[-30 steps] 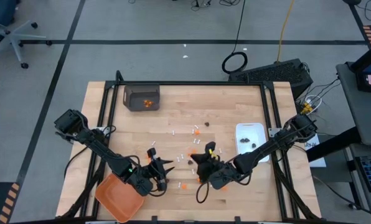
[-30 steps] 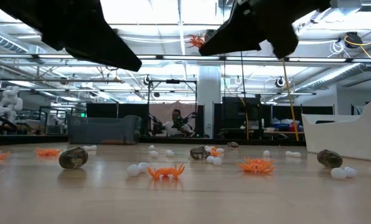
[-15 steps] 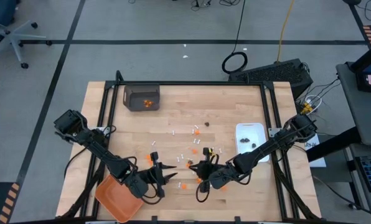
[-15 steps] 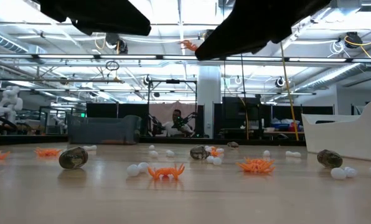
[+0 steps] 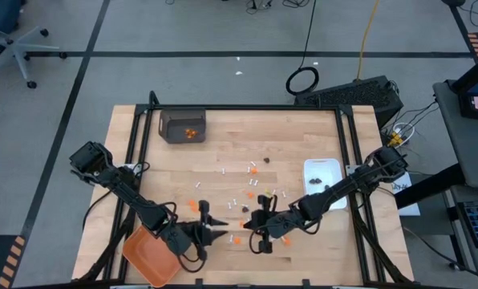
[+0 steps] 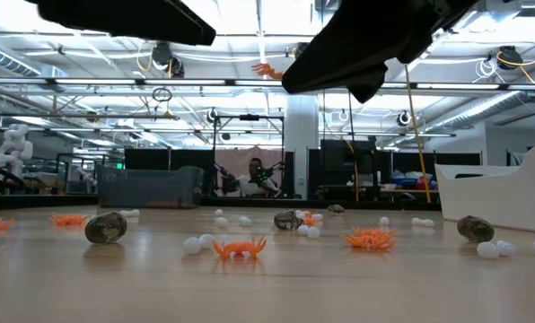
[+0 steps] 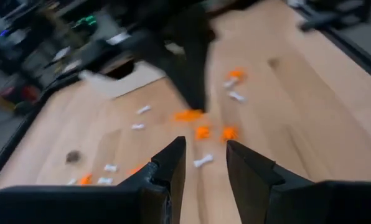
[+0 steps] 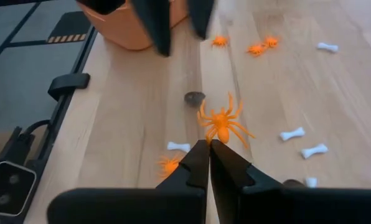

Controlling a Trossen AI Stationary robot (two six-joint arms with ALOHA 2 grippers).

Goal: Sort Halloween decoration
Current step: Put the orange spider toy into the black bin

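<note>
The Halloween decoration lies scattered over the middle of the wooden table: orange spiders (image 6: 239, 247), dark bits (image 6: 106, 226) and small white bones (image 8: 292, 133). My right gripper (image 8: 208, 144) hovers over the near middle of the table, shut on one orange spider (image 8: 221, 124), which also shows aloft in the low view (image 6: 266, 67). My left gripper (image 7: 205, 148) faces it from the left (image 5: 215, 230), open, with nothing between its fingers. My right gripper pinches the orange spider by its near legs (image 8: 211, 138) between the two fingertips. The fingers slant down from the table's right. The spider sticks out past the tips, lifted clear of the table.
An orange tray (image 5: 152, 255) sits at the near left corner, under the left arm. A white rectangular dish (image 5: 323, 181) with dark bits stands at the right. A dark bin (image 5: 183, 126) with orange bits is at the far left.
Both wrists have rolled. My right gripper has stayed shut on the orange spider and kept it aloft, its tips swinging a little toward the near edge. My left gripper has shifted slightly toward the near edge and the right gripper, still open.
</note>
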